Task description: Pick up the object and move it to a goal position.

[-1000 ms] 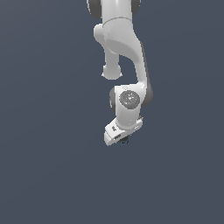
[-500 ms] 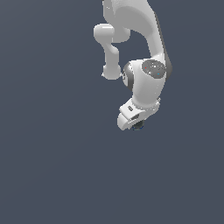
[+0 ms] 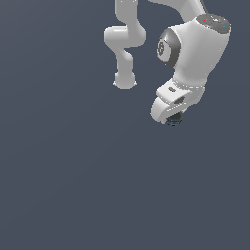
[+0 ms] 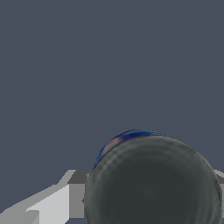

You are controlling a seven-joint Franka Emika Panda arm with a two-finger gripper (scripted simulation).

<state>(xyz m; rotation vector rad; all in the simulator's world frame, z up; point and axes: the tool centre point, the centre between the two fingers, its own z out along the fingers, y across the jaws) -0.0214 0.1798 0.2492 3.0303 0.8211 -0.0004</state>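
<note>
The object [image 3: 174,119] is a small can with a dark grey, flat round end and a blue label. It shows just below the white hand of my gripper [image 3: 172,117] at the exterior view's upper right, held up off the grey surface. In the wrist view the can [image 4: 153,183] fills much of the picture, dark grey with a blue edge, with a grey finger [image 4: 76,194] touching its side. The other finger is mostly cut off by the picture's right edge. The gripper is shut on the can.
The white arm [image 3: 195,49] reaches in from the top of the exterior view, and its base column [image 3: 124,80] stands behind. A plain grey surface [image 3: 73,185] spreads below. No goal marker shows.
The arm has carried the can up and toward the exterior view's right. The gripper has stayed shut on it.
</note>
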